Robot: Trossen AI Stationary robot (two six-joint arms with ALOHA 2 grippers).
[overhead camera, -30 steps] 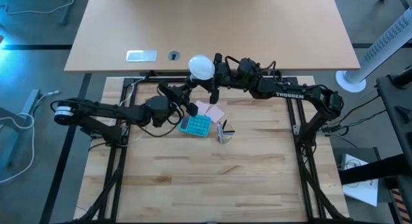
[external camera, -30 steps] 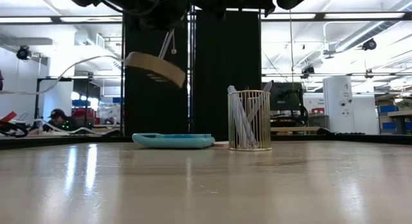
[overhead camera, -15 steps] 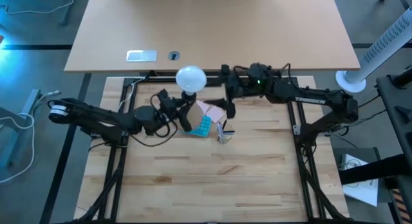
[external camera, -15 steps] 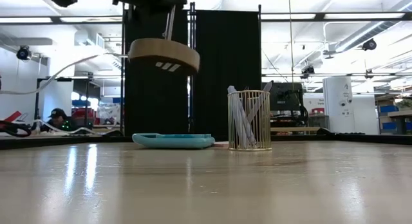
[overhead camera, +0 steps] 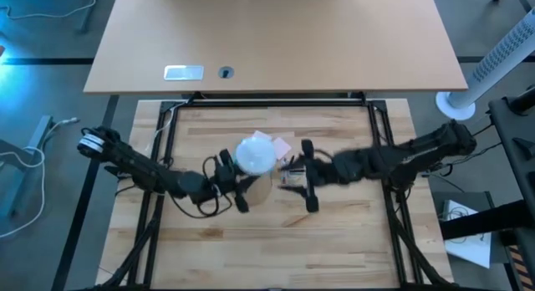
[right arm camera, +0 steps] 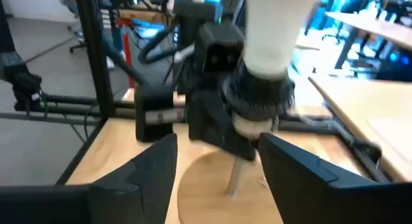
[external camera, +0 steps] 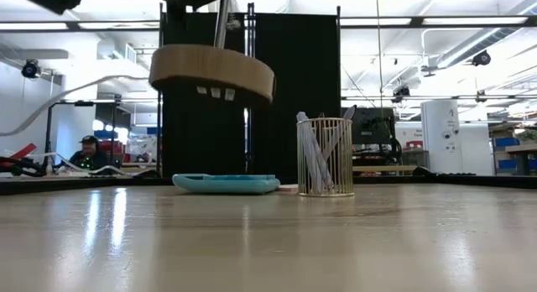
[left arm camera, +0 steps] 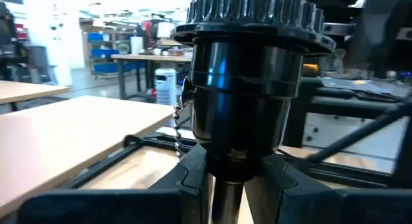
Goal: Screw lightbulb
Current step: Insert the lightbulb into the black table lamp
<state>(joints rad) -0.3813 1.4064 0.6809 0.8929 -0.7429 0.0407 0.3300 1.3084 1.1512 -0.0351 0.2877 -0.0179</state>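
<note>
The frosted white lightbulb (overhead camera: pixel 254 155) sits in the black socket (left arm camera: pixel 248 76) of a small lamp with a thin metal stem and a round wooden base (external camera: pixel 211 74). My left gripper (overhead camera: pixel 236 184) is shut on that stem, and the low view shows the base hanging in the air above the table. My right gripper (overhead camera: pixel 308 176) stands open just to the bulb's right, pointing at the lamp. In its own wrist view the right gripper (right arm camera: pixel 219 145) has nothing between its fingers, with the lightbulb (right arm camera: pixel 273 31) a little beyond. My left gripper pinches the lamp's metal stem (left arm camera: pixel 228 193) between its two fingers, just under the black socket. The fingers come in about level from the table's left and lie across the stem. The lamp stands roughly upright in the hold, bulb on top, its base clear of the table.
A blue calculator (external camera: pixel 226 183) lies flat behind the lifted lamp, beside a gold wire pen holder (external camera: pixel 325 155) with pens. Pink notes (overhead camera: pixel 274 145) lie near the bulb. A pull chain (left arm camera: pixel 177 127) hangs from the socket. The wooden tabletop (overhead camera: pixel 251 241) is bare toward the near edge.
My left gripper has carried the lamp and bulb from the far edge toward the near edge, and the tilted base has levelled out. My right gripper, beside the bulb a second ago, has swung toward the near edge too and is still beside it.
</note>
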